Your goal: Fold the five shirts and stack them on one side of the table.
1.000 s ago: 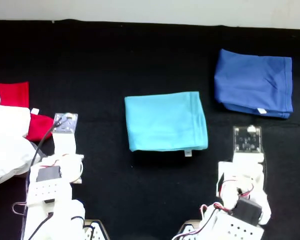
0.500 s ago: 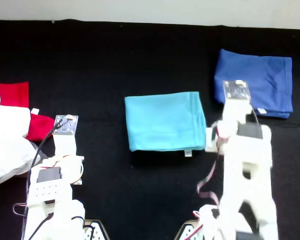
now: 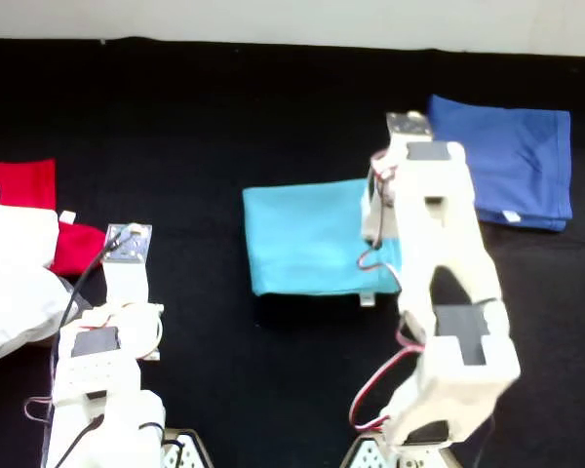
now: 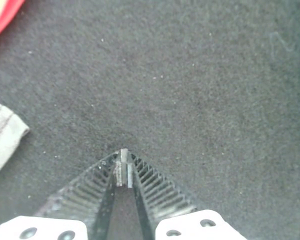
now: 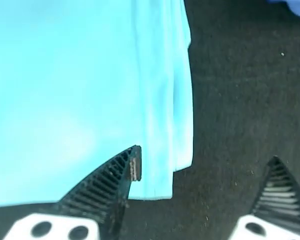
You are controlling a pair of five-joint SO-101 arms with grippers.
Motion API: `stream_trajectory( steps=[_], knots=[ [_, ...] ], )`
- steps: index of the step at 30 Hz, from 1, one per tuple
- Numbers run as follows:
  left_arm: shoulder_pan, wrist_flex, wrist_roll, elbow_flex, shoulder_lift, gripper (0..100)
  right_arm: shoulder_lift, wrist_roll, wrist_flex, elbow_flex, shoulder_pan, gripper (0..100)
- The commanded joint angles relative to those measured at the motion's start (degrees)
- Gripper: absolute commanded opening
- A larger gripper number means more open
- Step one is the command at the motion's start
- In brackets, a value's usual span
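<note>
So right gripper point(image 5: 205, 162) was wide open, straddling the right edge of the folded cyan shirt point(image 3: 307, 239) mid-table. Left gripper point(image 4: 122, 167) sat closed on nothing, near left. Blue shirt point(image 3: 517, 166) lay folded far right.

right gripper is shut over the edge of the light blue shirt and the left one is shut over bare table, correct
Not quite: the right gripper is open, not shut. The right wrist view shows its fingers spread wide, one over the edge of the light blue shirt and the other over the table. The left gripper is shut over bare table, as you said.
</note>
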State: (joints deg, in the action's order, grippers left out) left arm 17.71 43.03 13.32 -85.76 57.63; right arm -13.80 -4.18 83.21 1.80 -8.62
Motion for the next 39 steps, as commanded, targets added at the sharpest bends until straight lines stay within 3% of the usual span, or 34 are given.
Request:
stream_trajectory(
  steps=[1, 7, 19, 22, 25, 35, 39],
  knots=[
    [0.0, -0.9, -0.6, 0.1, 0.7, 1, -4.4, -1.5, 2.0, 8.0, -1.1, 37.1],
    [0.0, -0.9, -0.6, 0.1, 0.7, 1, -12.7, -7.7, 2.2, 16.6, -1.4, 37.1],
    [0.0, -0.9, -0.6, 0.1, 0.7, 1, -30.7, -8.0, 2.0, 21.5, -1.4, 36.6],
    [0.0, -0.9, -0.6, 0.1, 0.7, 1, -32.9, -7.9, 2.2, 21.5, -1.3, 25.9],
    [0.0, -0.9, -0.6, 0.1, 0.7, 1, -33.5, -7.9, 2.2, 21.5, -1.1, 1.9],
    [0.0, -1.0, -0.6, 0.1, 0.7, 1, -29.5, -7.7, 2.2, 25.6, 4.1, 0.6],
    [0.0, -1.0, -0.6, 0.1, 0.7, 1, -25.0, 1.3, 2.5, 34.2, 6.7, 0.6]
  ],
)
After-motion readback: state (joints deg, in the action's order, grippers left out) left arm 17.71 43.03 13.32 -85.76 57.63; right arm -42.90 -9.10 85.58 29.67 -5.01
